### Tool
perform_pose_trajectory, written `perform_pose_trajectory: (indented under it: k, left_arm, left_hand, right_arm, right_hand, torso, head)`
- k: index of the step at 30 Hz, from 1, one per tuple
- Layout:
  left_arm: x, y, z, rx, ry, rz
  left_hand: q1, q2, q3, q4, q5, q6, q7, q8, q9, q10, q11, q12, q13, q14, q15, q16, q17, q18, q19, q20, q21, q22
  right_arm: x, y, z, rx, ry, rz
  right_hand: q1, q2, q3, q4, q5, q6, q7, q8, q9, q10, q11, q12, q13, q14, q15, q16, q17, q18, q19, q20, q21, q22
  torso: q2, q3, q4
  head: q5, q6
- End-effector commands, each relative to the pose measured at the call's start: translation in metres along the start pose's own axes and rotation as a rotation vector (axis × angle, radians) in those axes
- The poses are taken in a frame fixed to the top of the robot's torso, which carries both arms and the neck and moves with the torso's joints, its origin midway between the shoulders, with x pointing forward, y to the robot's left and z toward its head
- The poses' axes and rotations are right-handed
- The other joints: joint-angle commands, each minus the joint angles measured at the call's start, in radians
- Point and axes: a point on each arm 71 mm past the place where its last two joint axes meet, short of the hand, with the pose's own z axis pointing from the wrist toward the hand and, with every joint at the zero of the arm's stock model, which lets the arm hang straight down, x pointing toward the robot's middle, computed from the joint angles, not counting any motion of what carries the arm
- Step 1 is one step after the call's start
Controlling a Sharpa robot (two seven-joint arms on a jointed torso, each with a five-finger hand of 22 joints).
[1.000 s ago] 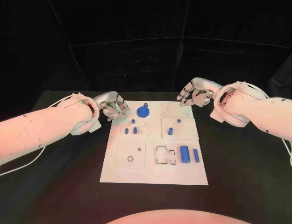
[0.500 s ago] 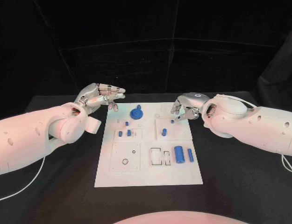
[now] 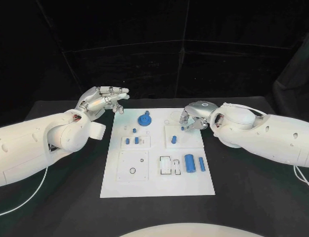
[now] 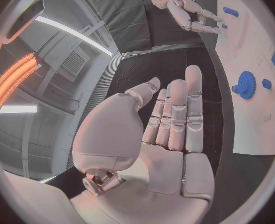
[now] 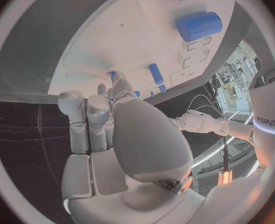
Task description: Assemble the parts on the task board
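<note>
Black tabletop (image 3: 68,197) carries the white task board (image 3: 157,180) at its middle. Left of the board's far corner, the left robot hand (image 3: 103,100) hovers with fingers straight and apart, holding nothing. On the board lie a blue gear (image 3: 145,119), small blue pegs (image 3: 131,140) and a blue cylinder (image 3: 189,162). Over the board's far right corner, the right robot hand (image 3: 194,116) hangs with fingers curled down; whether it grips anything I cannot tell.

Task board (image 3: 157,182) centred on table (image 3: 254,197). Gear (image 3: 144,120) at board's far edge; two cylinders (image 3: 195,162) side by side at near right.
</note>
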Motion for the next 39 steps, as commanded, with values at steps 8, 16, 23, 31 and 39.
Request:
perform_pose_trajectory:
  k: [8,16,23,31,39]
  left_arm:
    - [0.001,-0.003,-0.002,0.016,0.005,-0.033]
    - [0.001,-0.002,-0.003,0.012,0.003,-0.032]
    - [0.0,-0.002,-0.003,0.009,0.0,-0.031]
    - [-0.001,-0.002,-0.002,0.003,0.0,-0.03]
    - [-0.002,-0.001,-0.002,-0.002,-0.003,-0.029]
  left_hand:
    - [-0.006,0.002,-0.011,0.0,-0.003,0.004,0.004,0.004,-0.003,0.001,0.005,0.007,0.001,-0.01,0.003,-0.006,-0.005,0.012,-0.009,0.004,-0.009,-0.005]
    - [-0.006,0.002,-0.012,-0.001,-0.003,0.003,0.006,0.004,-0.003,-0.001,0.007,0.009,0.0,-0.012,0.004,-0.007,-0.007,0.012,-0.01,0.004,-0.012,-0.006]
    - [-0.005,0.002,-0.013,-0.002,-0.003,0.002,0.007,0.004,-0.003,-0.003,0.007,0.01,0.0,-0.013,0.004,-0.008,-0.008,0.012,-0.01,0.004,-0.013,-0.008]
    - [-0.004,0.001,-0.014,-0.003,-0.003,0.0,0.009,0.004,-0.003,-0.006,0.009,0.011,0.0,-0.015,0.005,-0.008,-0.01,0.012,-0.011,0.005,-0.016,-0.009]
    - [-0.003,0.001,-0.015,-0.005,-0.003,-0.002,0.011,0.004,-0.003,-0.008,0.01,0.012,0.0,-0.016,0.006,-0.009,-0.012,0.012,-0.011,0.006,-0.017,-0.011]
  right_arm:
    - [0.006,0.003,0.003,-0.013,0.048,-0.018]
    - [0.011,0.006,0.005,-0.021,0.067,-0.014]
    - [0.012,0.008,0.006,-0.026,0.071,-0.013]
    - [0.012,0.01,0.007,-0.019,0.06,-0.018]
    - [0.011,0.011,0.006,-0.011,0.026,-0.033]
  right_hand:
    - [0.031,0.013,0.064,-0.002,-0.038,0.033,-0.001,-0.002,0.002,0.046,-0.006,-0.012,-0.044,0.014,0.0,0.026,0.019,-0.015,0.029,-0.001,0.033,0.043]
    - [0.029,0.005,0.113,0.001,-0.048,0.055,-0.002,-0.002,0.002,0.081,-0.007,-0.024,-0.069,0.023,0.0,0.062,0.052,-0.024,0.055,0.0,0.068,0.092]
    - [0.023,-0.009,0.145,0.002,-0.05,0.059,-0.001,-0.006,0.0,0.09,-0.007,-0.036,-0.074,0.025,0.001,0.077,0.064,-0.027,0.062,0.001,0.081,0.108]
    - [0.026,-0.008,0.226,-0.011,-0.083,0.091,-0.006,0.0,0.004,0.128,-0.013,-0.042,-0.072,0.033,-0.005,0.12,0.102,-0.037,0.093,-0.001,0.123,0.168]
    - [0.0,-0.03,0.327,-0.041,-0.094,0.12,-0.011,-0.001,0.003,0.16,-0.018,-0.054,-0.071,0.033,-0.01,0.131,0.1,-0.046,0.115,-0.007,0.16,0.216]
  torso:
    - [0.002,0.0001,-0.0007]
    - [0.002,0.0,-0.0013]
    - [0.001,0.0003,-0.0007]
    - [0.002,-0.0001,-0.001]
    - [0.001,-0.0003,-0.0013]
  head:
    - [0.002,-0.003]
    - [0.004,-0.005]
    - [0.004,-0.007]
    - [0.003,-0.008]
    - [0.003,-0.01]
